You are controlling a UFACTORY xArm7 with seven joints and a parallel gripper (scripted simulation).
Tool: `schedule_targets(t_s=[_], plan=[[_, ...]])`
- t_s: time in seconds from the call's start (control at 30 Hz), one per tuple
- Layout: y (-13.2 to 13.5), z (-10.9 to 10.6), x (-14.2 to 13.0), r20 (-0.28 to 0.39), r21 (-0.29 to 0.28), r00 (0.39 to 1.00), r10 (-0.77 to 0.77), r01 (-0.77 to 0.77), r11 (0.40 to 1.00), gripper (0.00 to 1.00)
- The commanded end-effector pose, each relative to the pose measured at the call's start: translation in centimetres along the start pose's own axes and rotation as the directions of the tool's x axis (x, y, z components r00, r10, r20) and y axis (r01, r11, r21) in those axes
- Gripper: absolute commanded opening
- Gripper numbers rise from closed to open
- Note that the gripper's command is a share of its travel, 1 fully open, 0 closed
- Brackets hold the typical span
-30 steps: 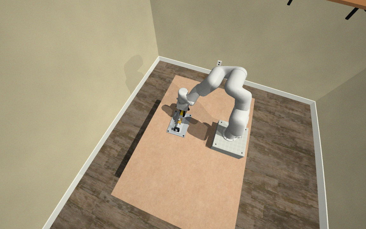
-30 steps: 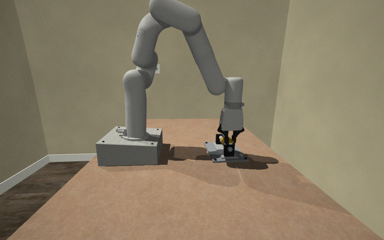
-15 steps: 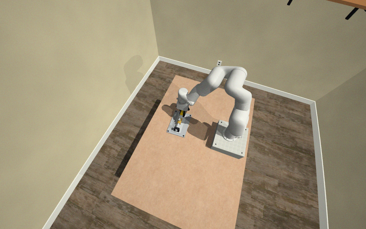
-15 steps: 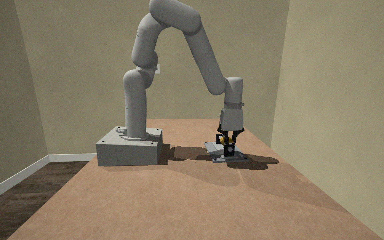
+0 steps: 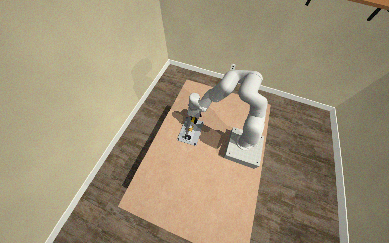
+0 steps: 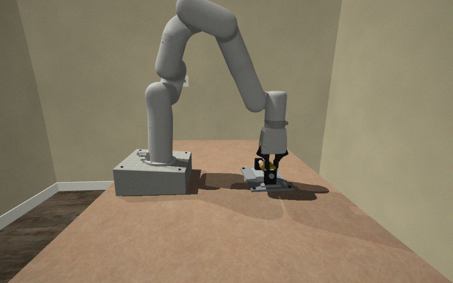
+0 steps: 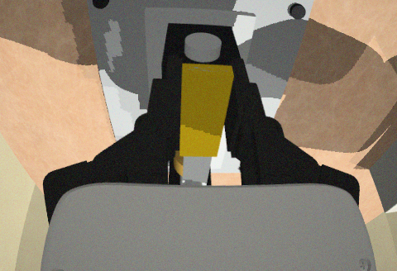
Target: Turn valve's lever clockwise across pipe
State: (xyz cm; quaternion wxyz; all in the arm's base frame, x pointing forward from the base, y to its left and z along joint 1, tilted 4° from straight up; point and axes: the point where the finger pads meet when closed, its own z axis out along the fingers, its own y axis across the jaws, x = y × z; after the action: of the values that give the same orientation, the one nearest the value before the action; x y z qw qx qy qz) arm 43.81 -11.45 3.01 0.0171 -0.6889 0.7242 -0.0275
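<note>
One valve (image 5: 189,132), one arm (image 5: 252,99).
</note>
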Motion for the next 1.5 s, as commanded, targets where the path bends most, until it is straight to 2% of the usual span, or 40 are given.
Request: schedule_targets(t_s=[0.0, 1.47], plan=[[-0.1, -0.1, 0.0, -0.001, 0.004, 1.000, 0.005, -0.005, 1.000, 0.00], [2.0, -0.1, -0.2, 0.000, 0.004, 0.968, 0.250, -0.250, 0.968, 0.00]])
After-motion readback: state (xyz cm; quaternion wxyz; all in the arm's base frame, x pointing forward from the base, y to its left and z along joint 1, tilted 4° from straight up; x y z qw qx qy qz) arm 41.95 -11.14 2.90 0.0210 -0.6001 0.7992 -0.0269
